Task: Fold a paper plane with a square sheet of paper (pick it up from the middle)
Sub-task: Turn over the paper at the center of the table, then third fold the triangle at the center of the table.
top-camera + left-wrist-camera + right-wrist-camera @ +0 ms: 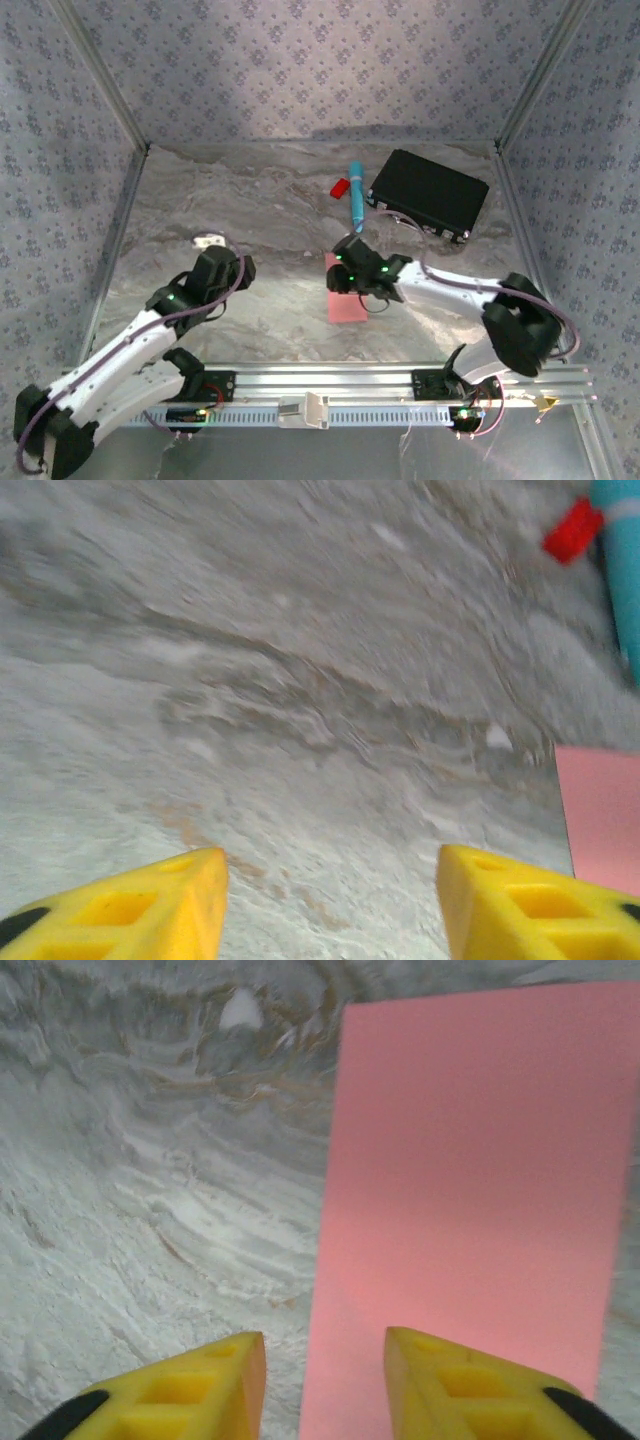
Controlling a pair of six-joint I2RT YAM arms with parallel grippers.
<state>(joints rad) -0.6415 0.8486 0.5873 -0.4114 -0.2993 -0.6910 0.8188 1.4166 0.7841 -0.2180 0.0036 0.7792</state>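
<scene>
Overhead, the square sheet of paper (347,308) lies flat beneath the right gripper (347,284). Left wrist: the left gripper (330,885) gapes wide, empty. Right wrist: jaws slightly parted astride the sheet's edge; folding seems early, needing an edge pinch next.

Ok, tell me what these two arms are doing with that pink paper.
The right gripper hovers, jaws apart, over one edge of the pink sheet of paper, which lies flat on the table, ungripped. The left gripper is open over a bare patch to the sheet's left. The sheet shows no plane shape yet.
</scene>
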